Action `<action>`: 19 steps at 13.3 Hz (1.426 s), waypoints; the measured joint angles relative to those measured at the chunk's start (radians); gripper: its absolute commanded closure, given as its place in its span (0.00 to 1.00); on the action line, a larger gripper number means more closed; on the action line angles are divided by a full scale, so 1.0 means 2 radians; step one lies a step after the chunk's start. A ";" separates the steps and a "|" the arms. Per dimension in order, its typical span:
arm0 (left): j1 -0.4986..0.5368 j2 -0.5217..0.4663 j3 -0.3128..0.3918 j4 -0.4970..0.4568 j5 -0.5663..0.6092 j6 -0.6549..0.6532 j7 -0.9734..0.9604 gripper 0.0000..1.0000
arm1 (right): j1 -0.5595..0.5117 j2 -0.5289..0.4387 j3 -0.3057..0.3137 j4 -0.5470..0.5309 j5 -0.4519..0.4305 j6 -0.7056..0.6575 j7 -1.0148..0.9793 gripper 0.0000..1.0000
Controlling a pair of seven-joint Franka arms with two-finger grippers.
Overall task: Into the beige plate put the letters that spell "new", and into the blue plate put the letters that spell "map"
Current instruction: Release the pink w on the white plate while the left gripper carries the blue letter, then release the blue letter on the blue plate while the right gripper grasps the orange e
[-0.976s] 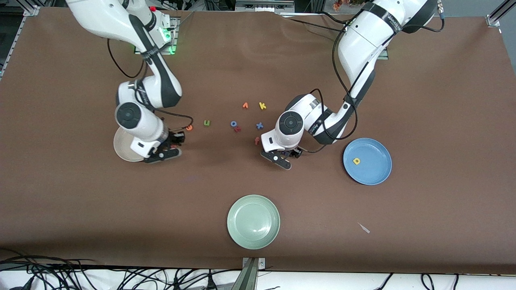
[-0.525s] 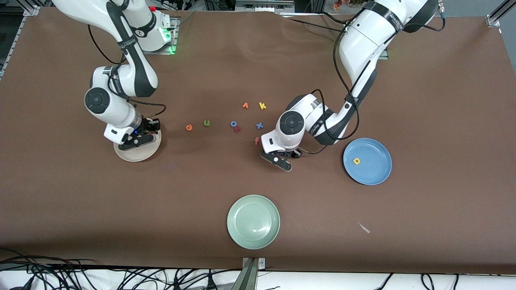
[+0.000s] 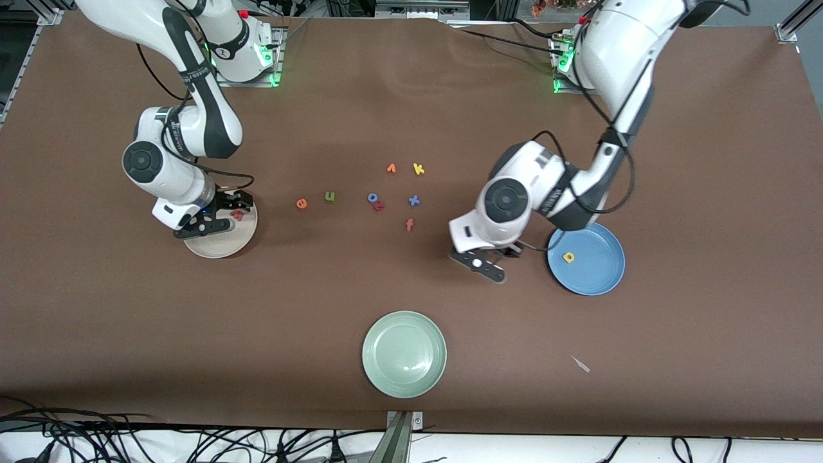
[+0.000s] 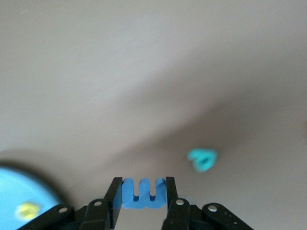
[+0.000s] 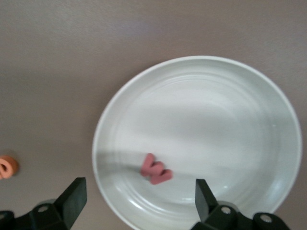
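Blue m (image 4: 143, 193) between left fingers (image 4: 114, 196)

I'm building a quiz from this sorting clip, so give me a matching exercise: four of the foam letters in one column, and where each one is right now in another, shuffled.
Letters:
1. reddish-pink foam w
2. blue foam m
3. yellow foam a
4. green foam n

Places:
A. in the round blue plate
B. on the bare table beside the orange foam e
C. clamped in the left gripper
D. in the round beige plate, under the open right gripper

Pairs: 1-D, 2-C, 3-A, 4-B
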 measured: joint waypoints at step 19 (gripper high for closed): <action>0.161 -0.043 -0.063 -0.109 0.039 0.015 0.034 0.00 | 0.006 0.030 0.136 -0.038 0.001 0.111 0.293 0.09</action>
